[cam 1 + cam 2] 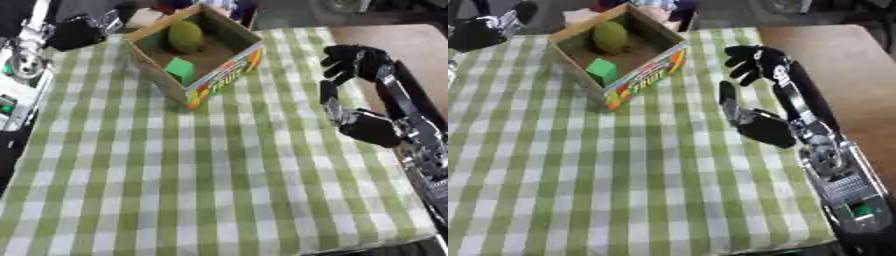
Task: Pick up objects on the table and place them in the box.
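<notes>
A cardboard box [229, 70] with a colourful fruit print stands open at the top middle of the checked tablecloth. Inside it lie a round yellow-green fruit [185, 36] and a small green cube [181, 70]. My right hand [765, 127] hovers over the cloth to the right of the box, fingers spread and open, holding nothing. A dark shape that looks like my left hand [74, 32] sits at the upper left, beside the box's far corner; its fingers are not clear.
The green-and-white checked cloth [210, 175] covers the table. A brown wooden surface [394, 40] lies beyond its right edge. White and green equipment [13, 100] crowds the left edge. Dark objects stand behind the box.
</notes>
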